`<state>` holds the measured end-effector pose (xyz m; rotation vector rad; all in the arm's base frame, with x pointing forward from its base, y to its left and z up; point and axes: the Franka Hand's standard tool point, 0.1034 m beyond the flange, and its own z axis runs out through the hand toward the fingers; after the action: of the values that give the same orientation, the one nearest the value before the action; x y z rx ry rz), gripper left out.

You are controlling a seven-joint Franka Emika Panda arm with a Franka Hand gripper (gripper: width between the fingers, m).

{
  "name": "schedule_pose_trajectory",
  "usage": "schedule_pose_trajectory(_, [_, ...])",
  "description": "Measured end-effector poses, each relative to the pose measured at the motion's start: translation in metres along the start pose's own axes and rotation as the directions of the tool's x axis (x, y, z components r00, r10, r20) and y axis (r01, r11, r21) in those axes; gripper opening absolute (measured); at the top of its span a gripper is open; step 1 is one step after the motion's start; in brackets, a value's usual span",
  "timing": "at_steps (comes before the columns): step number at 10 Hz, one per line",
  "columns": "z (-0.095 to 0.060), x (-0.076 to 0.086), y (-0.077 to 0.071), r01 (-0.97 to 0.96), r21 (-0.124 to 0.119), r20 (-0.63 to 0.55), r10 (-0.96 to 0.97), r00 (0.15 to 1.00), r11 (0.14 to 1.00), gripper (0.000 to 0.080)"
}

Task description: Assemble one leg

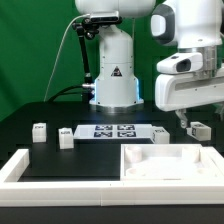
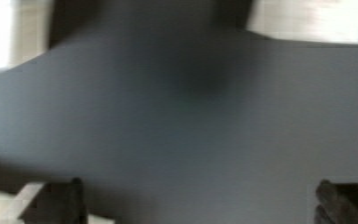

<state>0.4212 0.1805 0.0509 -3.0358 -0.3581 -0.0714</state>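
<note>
Several small white legs with tags stand on the black table: two at the exterior view's left (image 1: 40, 131) (image 1: 66, 137), one right of the marker board (image 1: 160, 133), and one at the far right (image 1: 200, 130). My gripper (image 1: 192, 121) hangs just above that far-right leg, not touching it. In the wrist view the gripper (image 2: 202, 205) is open: the two dark fingertips (image 2: 59, 200) stand wide apart with only blurred dark table between them. No leg shows between them there.
The marker board (image 1: 113, 131) lies in front of the robot base (image 1: 115, 90). A large white tray-like part with a raised rim (image 1: 165, 172) lies at the front right. A white raised border (image 1: 20, 168) runs along the front left.
</note>
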Motion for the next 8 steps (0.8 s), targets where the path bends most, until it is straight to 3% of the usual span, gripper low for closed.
schedule_pose_trajectory(4, [0.000,-0.001,0.004,-0.002,-0.005,0.043,0.003,0.999,1.000,0.0649])
schedule_pose_trajectory(5, [0.001,-0.012,0.005,-0.002,-0.017,0.172,0.005,0.985,1.000,0.0649])
schedule_pose_trajectory(7, [0.005,-0.013,-0.002,0.003,-0.023,0.299,0.004,0.954,1.000,0.0649])
schedule_pose_trajectory(8, [0.009,-0.025,-0.003,0.007,-0.028,0.395,0.005,0.919,1.000,0.0649])
